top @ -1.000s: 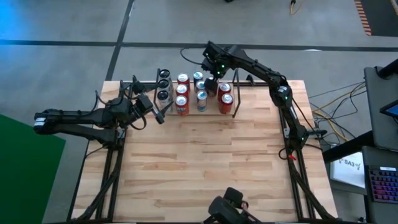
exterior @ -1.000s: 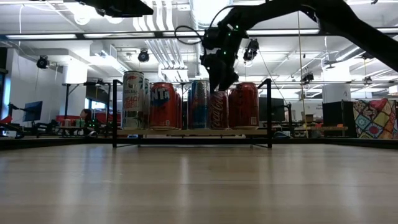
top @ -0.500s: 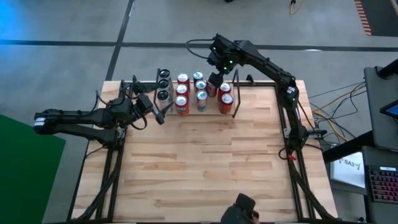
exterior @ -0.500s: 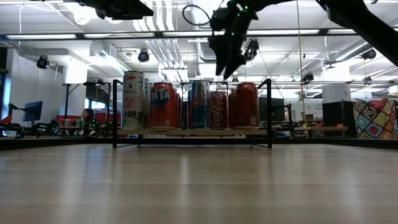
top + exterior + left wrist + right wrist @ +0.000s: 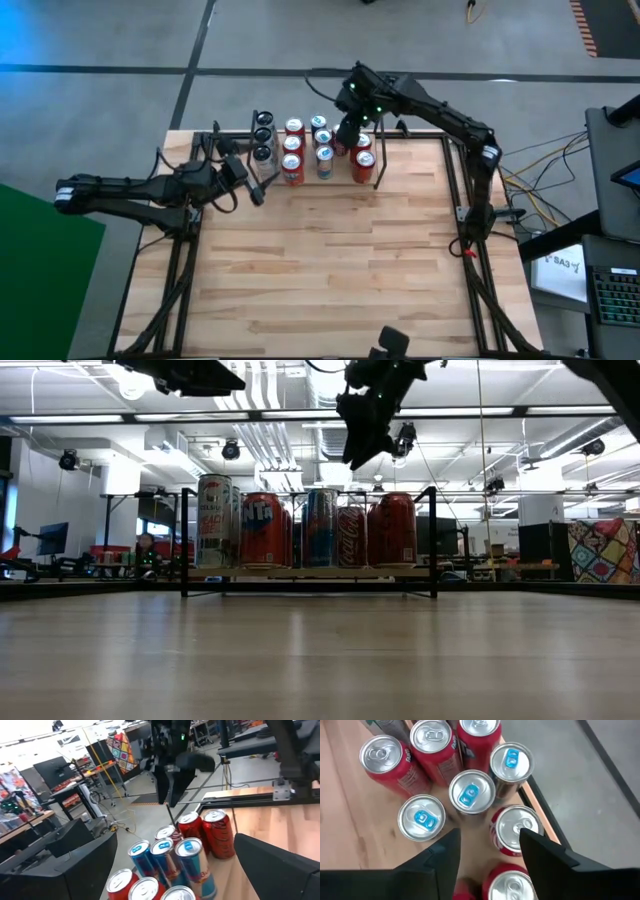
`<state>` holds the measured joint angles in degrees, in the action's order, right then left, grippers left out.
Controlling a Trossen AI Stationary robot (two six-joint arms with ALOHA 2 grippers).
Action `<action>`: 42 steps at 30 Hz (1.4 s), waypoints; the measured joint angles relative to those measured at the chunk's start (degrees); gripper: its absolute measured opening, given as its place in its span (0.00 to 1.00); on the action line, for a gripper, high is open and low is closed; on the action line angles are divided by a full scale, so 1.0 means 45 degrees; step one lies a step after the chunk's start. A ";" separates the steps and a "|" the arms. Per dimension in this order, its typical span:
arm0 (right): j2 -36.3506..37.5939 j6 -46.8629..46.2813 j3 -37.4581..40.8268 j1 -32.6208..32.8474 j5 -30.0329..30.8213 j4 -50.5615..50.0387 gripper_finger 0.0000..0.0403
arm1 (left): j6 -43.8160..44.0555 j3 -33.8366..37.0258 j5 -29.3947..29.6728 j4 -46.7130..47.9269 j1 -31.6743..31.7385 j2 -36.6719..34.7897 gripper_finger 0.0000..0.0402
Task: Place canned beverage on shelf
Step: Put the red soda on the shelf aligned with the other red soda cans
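Observation:
Several cans stand upright in rows on the shelf (image 5: 310,573) at the table's far edge: red cola cans (image 5: 384,757), blue-topped cans (image 5: 471,792), a tall white can (image 5: 214,520) and dark-topped cans (image 5: 262,135). My right gripper (image 5: 358,458) hangs above the cans, clear of their tops, over a red cola can (image 5: 516,829). It points steeply down, open, with nothing between its fingers (image 5: 445,857). My left gripper (image 5: 258,183) waits open and level, just left of the shelf's near side, holding nothing.
The shelf's upright black loop ends (image 5: 185,540) (image 5: 432,540) stand on either side of the cans. The bare wooden tabletop (image 5: 330,260) stretches from the shelf toward the near edge. Black side frames (image 5: 460,200) run along the table's left and right edges.
My right gripper has risen from among the cans to well above their tops. Its fingers have come closer together but remain apart. The cans have stayed in place on the shelf.

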<state>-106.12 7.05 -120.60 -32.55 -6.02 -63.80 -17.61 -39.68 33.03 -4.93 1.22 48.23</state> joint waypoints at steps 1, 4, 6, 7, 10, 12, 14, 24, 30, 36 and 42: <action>0.0226 0.0000 0.0565 0.0027 0.0000 0.0456 0.47 | 0.0035 0.0000 -0.0033 0.0000 -0.0040 0.0005 0.96; 0.0950 -0.0125 0.2312 0.0094 0.0009 0.2093 0.46 | 0.0087 0.0000 -0.0269 -0.0005 -0.0103 0.0027 0.96; 0.1455 -0.0308 0.3503 0.0095 0.0017 0.3308 0.46 | 0.0167 0.0000 -0.0591 0.0000 -0.0103 0.0039 0.96; 0.1655 -0.0441 0.4078 0.0095 0.0033 0.3977 0.46 | 0.0202 0.0000 -0.0673 0.0000 -0.0101 0.0039 0.96; 0.2018 -0.1441 0.5513 0.0097 0.0744 0.5966 0.46 | 0.0150 0.0005 -0.0830 -0.0010 -0.0098 0.0039 0.96; 0.2085 -0.2574 0.6222 0.0210 0.1702 0.7058 0.45 | -0.0247 0.0015 -0.0824 -0.0091 -0.0089 0.0038 0.96; 0.2108 -0.3443 0.6670 0.0367 0.2590 0.7809 0.42 | -0.0930 0.0019 -0.0800 -0.0439 -0.0084 0.0021 0.96; 0.2156 -0.5286 0.6559 0.0930 0.3141 0.6976 0.04 | -0.2499 0.0019 -0.0805 -0.0252 0.0236 -0.0639 0.96; 0.2146 -0.5259 0.6542 0.0925 0.3380 0.6959 0.02 | -0.2983 0.0019 -0.0805 -0.0222 0.0769 -0.0763 0.95; 0.2146 -0.4772 0.6549 0.0896 0.3370 0.7101 0.02 | -0.3114 0.0019 -0.0800 -0.0466 0.1509 -0.0579 0.79; 0.2146 -0.3467 0.6553 0.0896 0.2998 0.7619 0.02 | -0.2957 0.0019 -0.0800 -0.0476 0.1709 -0.0602 0.50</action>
<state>-96.47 -8.55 -91.11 -28.51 7.47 -29.52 -30.91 -39.59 29.43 -7.07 8.91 45.52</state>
